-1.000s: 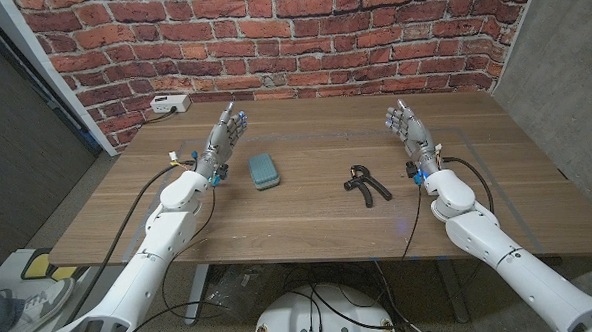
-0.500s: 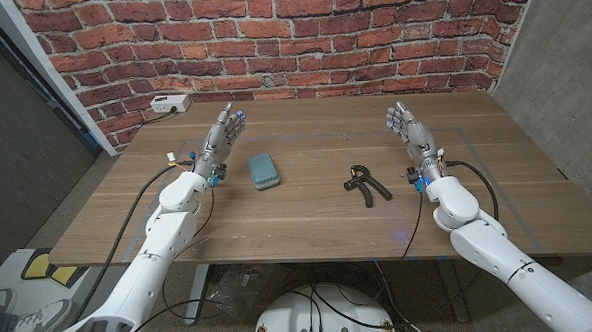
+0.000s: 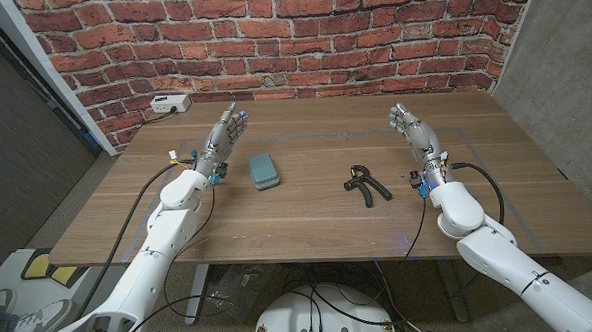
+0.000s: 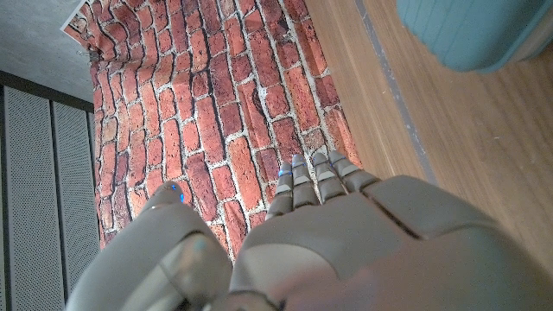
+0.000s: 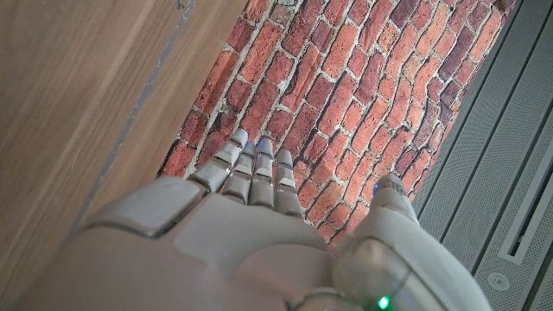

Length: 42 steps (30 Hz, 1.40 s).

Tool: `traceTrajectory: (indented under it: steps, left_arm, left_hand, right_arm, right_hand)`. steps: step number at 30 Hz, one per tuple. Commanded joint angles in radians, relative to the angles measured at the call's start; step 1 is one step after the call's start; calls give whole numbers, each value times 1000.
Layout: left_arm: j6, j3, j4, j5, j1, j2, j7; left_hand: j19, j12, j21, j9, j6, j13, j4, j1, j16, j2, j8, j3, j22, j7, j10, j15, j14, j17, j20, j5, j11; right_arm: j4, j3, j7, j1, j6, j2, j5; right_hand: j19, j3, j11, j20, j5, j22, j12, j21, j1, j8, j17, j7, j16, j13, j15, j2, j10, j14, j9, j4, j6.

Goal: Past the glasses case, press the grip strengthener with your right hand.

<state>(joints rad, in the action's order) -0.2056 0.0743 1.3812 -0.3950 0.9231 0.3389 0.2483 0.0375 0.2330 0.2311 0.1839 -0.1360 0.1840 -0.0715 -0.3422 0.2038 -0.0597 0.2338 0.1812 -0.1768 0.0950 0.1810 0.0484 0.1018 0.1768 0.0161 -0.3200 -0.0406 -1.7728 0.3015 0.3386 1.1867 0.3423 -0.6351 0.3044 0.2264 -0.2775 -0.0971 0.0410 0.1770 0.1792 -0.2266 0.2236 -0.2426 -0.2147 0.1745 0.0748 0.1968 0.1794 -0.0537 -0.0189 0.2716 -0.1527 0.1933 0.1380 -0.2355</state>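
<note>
My right hand (image 3: pixel 415 136) stands on its edge at the right of the head view, a little above mid-height, fingers straight and slightly apart, holding nothing. From my right wrist camera I see the palm of that same hand (image 5: pixel 251 216), its fingers (image 5: pixel 259 168) reaching toward the brick wall (image 5: pixel 346 95), with the wooden table (image 5: pixel 78 95) running along the left side of that picture.

The grip strengthener (image 3: pixel 366 183) lies just right of centre in the head view, black, its two handles spread toward the lower right and its coil toward the upper left. It is well apart from my right hand, lower and to the left of it, and nothing touches it.

The glasses case (image 3: pixel 264 170), teal and rounded, lies left of centre, flat on the table (image 3: pixel 309 225), well apart from the grip strengthener. A corner of it shows at the upper right of my left wrist picture (image 4: pixel 471 30).

My left hand (image 3: pixel 223 137) is raised at the upper left of the table, just left of the glasses case but not touching it, fingers extended and empty. A white power strip (image 3: pixel 170 104) sits at the table's far left edge, by the wall.
</note>
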Motion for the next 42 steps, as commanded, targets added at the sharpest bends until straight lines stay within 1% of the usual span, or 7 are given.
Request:
traceTrajectory:
  steps: [1, 12, 17, 23, 30, 38, 42]
  left_arm:
    - [28, -7, 33, 12, 14, 0, -23]
    - [31, -8, 38, 10, 16, -3, -34]
    - [28, 7, 42, 54, 8, 0, -72]
    - [21, 13, 23, 31, -7, -7, -39]
    - [36, 13, 43, 15, 3, -5, -19]
    - [37, 4, 69, 2, 27, -3, -25]
    - [34, 4, 72, 5, 26, 8, -15]
  left_hand:
    - [9, 4, -3, 1, -13, 3, 5, -13, 1, 4, 1, 5, -2, -2, 13, -4, 12, 3, -4, -2, 1]
    - [11, 3, -6, 1, -20, 3, 9, -23, 0, 9, -1, 6, -2, -1, 23, -4, 21, 3, -5, 1, 0]
    - [11, 1, -6, 2, -22, 3, 10, -26, -1, 10, -2, 7, -2, 0, 23, -4, 23, 3, -5, 2, 2]
    - [11, 0, -8, 2, -23, 3, 11, -28, -2, 12, -3, 7, -2, 0, 25, -5, 24, 3, -5, 4, 4]
    - [11, -1, -9, 2, -25, 4, 12, -31, -3, 13, -5, 7, -2, -1, 26, -6, 25, 3, -6, 6, 2]
    - [12, -2, -10, 2, -27, 4, 13, -34, -4, 13, -6, 6, -2, -2, 29, -6, 28, 3, -5, 8, 4]
    - [12, -2, -11, 2, -32, 4, 13, -35, -4, 14, -6, 6, -2, -2, 32, -5, 30, 3, -6, 9, 4]
  right_arm:
    - [-46, -10, 53, 42, -10, -27, -59]
    - [-83, -29, 77, 84, -19, -52, -84]
    - [-129, -45, 143, 123, -50, -63, -157]
    - [-164, -61, 175, 160, -67, -75, -189]
    - [-191, -66, 201, 181, -83, -78, -222]
    - [-278, -70, 240, 216, -213, -121, -344]
    - [-329, -66, 273, 233, -310, -136, -426]
  right_hand:
    - [39, -2, 2, 23, 1, 3, -7, 14, -18, 1, 5, -1, 0, 3, 2, 0, 16, -21, 2, 9, -9]
    - [54, -5, 5, 27, 0, 4, -8, 16, -30, 0, 5, -1, 2, 4, 7, 0, 25, -36, 2, 12, -16]
    - [61, -10, 6, 29, 2, 4, -7, 16, -41, 1, 5, -3, 4, 4, 9, -6, 26, -48, 3, 14, -18]
    - [70, -20, 8, 30, 4, 5, -6, 17, -59, 0, 6, -5, 3, 4, 9, -19, 31, -54, 3, 17, -24]
    - [69, -24, 11, 26, 5, 5, -4, 15, -71, 2, 5, -7, -1, 4, 8, -22, 29, -52, 3, 21, -23]
    - [88, -26, 12, 26, 5, 6, -7, 19, -87, -3, 6, -6, 4, 4, 13, -15, 42, -76, 3, 25, -40]
    - [94, -27, 12, 25, 5, 6, -7, 20, -92, -2, 6, -6, 5, 5, 15, -13, 44, -82, 3, 26, -41]
